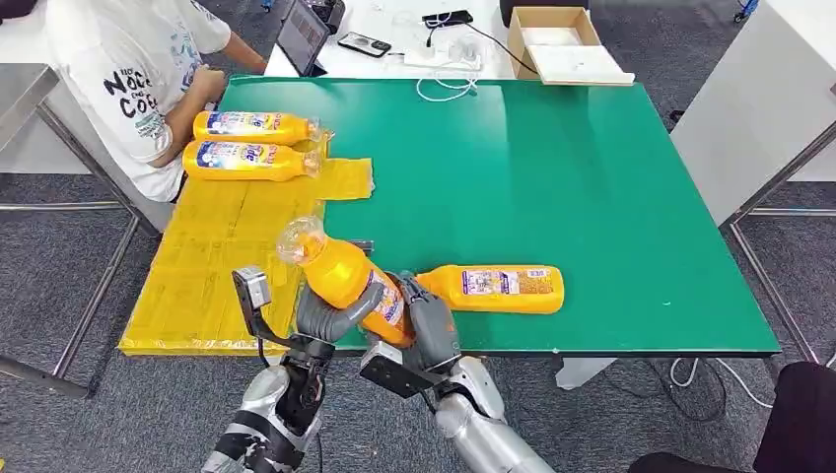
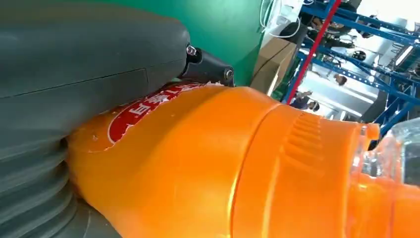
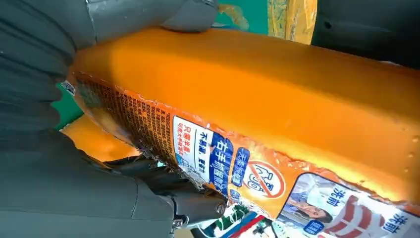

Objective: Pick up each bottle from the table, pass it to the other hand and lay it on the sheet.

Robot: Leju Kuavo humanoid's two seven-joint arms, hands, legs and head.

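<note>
An orange bottle (image 1: pixel 347 280) with a clear cap is held tilted above the table's front edge, cap pointing up and left over the yellow sheet (image 1: pixel 212 261). My left hand (image 1: pixel 330 315) wraps its middle from the left, and my right hand (image 1: pixel 430 323) grips its base from the right. Close up, the bottle (image 2: pixel 208 168) lies against my left hand (image 2: pixel 74 74), and its label side (image 3: pixel 257 99) is pressed into my right hand (image 3: pixel 59 188). Another orange bottle (image 1: pixel 503 288) lies on the green table (image 1: pixel 552 168). Two more bottles (image 1: pixel 251 126) (image 1: pixel 246 161) lie on the sheet's far end.
A person in a white shirt (image 1: pixel 128 69) sits at the sheet's far left corner. Behind the green table a white desk carries a cardboard box (image 1: pixel 562 44), a tablet (image 1: pixel 301 34), a phone (image 1: pixel 363 44) and cables (image 1: pixel 444 84).
</note>
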